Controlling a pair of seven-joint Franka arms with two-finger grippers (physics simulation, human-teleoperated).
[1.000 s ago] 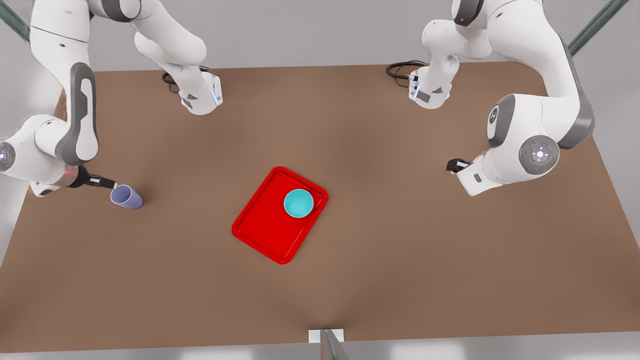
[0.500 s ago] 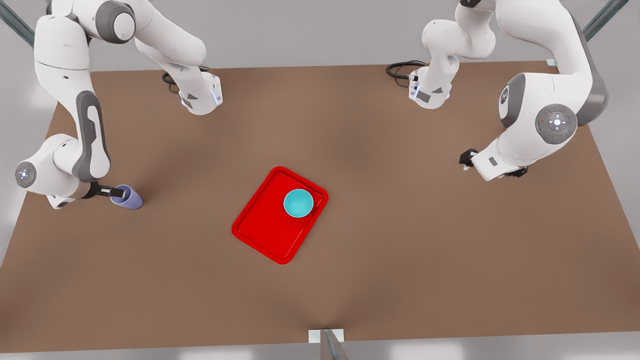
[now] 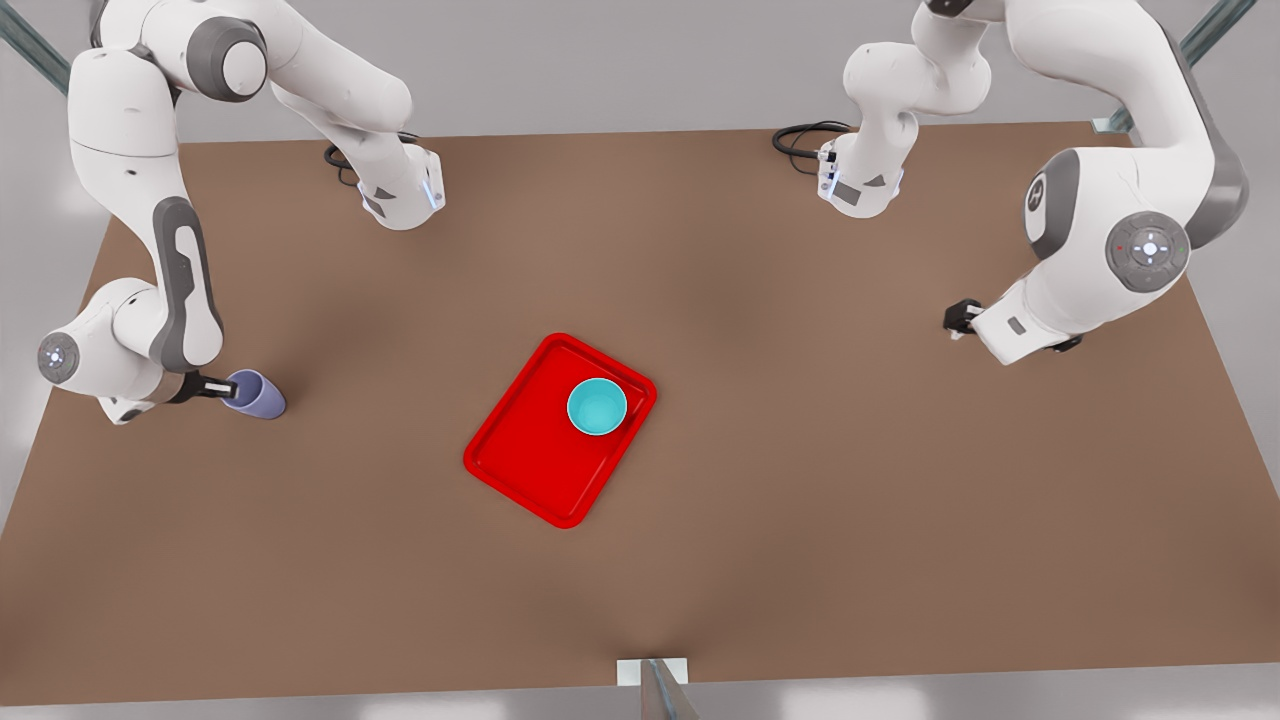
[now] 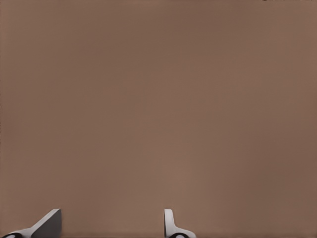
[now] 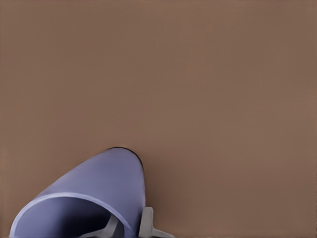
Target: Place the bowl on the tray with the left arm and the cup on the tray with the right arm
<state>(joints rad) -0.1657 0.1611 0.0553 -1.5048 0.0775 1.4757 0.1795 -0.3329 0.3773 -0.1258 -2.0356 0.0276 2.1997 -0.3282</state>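
Bowl sits on tray. My right hand pinches cup rim; next lift. Left hand waits, fingers parted.

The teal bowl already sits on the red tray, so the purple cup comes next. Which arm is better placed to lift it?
The right arm: its gripper straddles the lavender tapered cup's rim. The left gripper waits far away, open.

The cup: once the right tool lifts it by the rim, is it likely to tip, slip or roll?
The cup is a tall, narrow tumbler, so a sideways nudge would probably tip it. The right tool straddles only the rim wall, one finger inside, so it might pivot. Its smooth, round body would likely roll if dropped.
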